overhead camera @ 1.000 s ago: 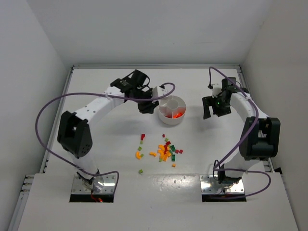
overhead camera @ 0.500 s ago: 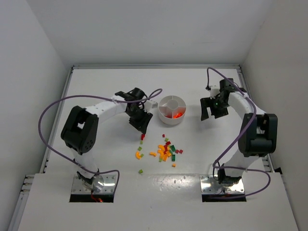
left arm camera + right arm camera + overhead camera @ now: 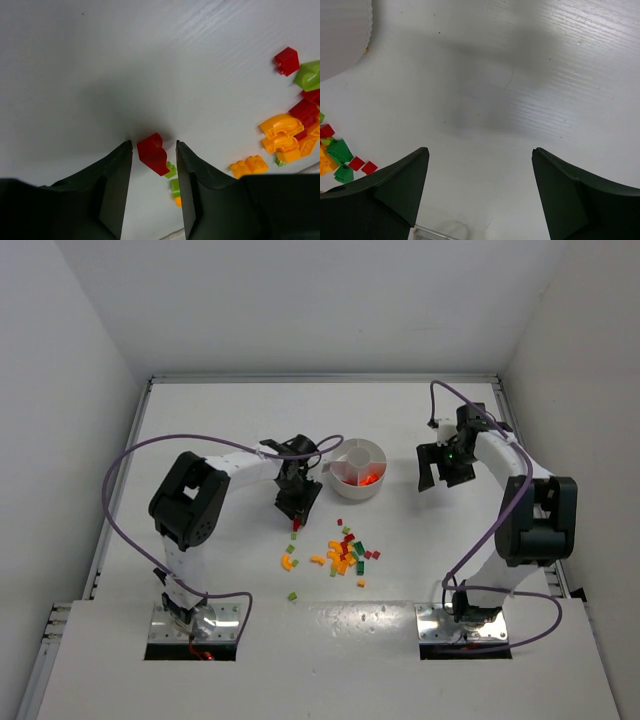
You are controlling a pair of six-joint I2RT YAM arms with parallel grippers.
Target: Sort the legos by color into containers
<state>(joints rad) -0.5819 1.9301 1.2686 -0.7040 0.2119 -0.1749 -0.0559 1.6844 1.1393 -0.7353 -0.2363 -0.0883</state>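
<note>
Left claw [image 3: 297,510] points down at the worktop [image 3: 200,440], below and left of the dish. Its two dark fingers [image 3: 117,190] are parted and released, and they straddle a single red lego brick [image 3: 152,153]. The brick lies on the worktop between the tips, with a thin gap on either side, so neither finger appears to touch it.

To the right and nearer the arm bases, the loose legos [image 3: 345,552] lie in a small heap of red, orange and green. A few stray orange and green pieces sit off its left side.

Beyond the heap stands the round white divided dish [image 3: 352,492]. Red pieces [image 3: 370,478] lie in its near right compartment.

Farther right, well apart from the heap, the right claw [image 3: 437,480] hangs over bare worktop. Its jaws are spread wide and released.
</note>
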